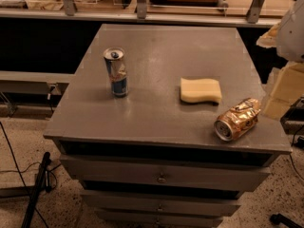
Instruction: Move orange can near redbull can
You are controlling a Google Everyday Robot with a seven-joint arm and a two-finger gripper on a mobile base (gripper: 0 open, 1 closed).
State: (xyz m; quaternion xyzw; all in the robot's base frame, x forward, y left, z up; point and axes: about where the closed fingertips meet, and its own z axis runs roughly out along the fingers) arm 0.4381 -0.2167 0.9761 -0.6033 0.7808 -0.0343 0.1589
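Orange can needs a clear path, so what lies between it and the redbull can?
Camera view: a yellow sponge sits roughly between orange can and redbull can, nearer the former; otherwise bare tabletop. The gripper is partly seen at the right edge.

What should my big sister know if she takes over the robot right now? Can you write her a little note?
The gripper is partly in the camera view, at the right edge; nothing is touching either can.
The orange can lies crushed on its side at the front right corner of the grey cabinet top.
The redbull can stands upright on the left side.
A yellow sponge lies between them, closer to the orange can.
Done: nothing yet, since the cans are far apart.
Left: grab the orange can, carry it past the sponge, and set it down beside the redbull can.
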